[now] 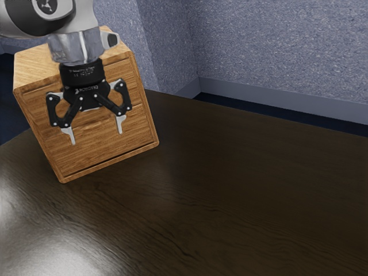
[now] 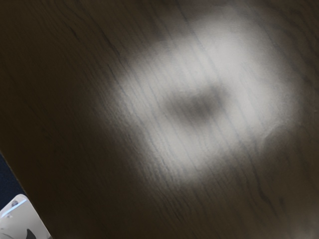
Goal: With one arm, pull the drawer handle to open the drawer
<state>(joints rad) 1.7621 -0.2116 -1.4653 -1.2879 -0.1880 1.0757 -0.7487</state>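
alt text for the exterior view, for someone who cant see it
A black end effector hangs with its fingers spread open in front of a small wooden drawer cabinet. The cabinet stands on a dark wooden table, with blue-grey walls behind.

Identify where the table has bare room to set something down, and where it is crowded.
Bare: the wide table stretch from the wooden cabinet toward the exterior view's right, back to the wall, plus the near strip in front of it. Crowded: at the cabinet's front, where the open hand hangs.
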